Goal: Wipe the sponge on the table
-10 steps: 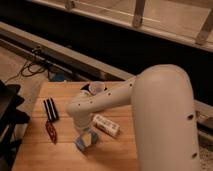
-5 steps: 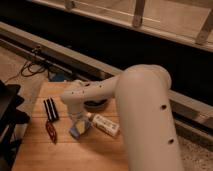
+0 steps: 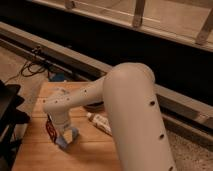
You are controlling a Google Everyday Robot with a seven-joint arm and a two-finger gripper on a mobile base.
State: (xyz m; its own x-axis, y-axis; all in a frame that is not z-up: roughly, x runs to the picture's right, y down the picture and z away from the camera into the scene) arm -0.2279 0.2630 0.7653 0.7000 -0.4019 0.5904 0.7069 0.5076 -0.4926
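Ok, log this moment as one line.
gripper: low, at sponge | sponge: on table, left part | white box: right of sponge

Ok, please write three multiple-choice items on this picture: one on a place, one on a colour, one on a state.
1. Where is the gripper?
A) low over the table, at the sponge
B) off the table, over the floor
C) at the table's far right edge

2. The sponge looks mainly:
A) green
B) light blue
C) black

3. The white box:
A) stands on end
B) hangs from the arm
C) lies flat on the table

Key: 1 A, the gripper is down at the sponge on the table's left part; 2 B, its visible side is light blue; 3 C, it lies lengthwise on the wood.
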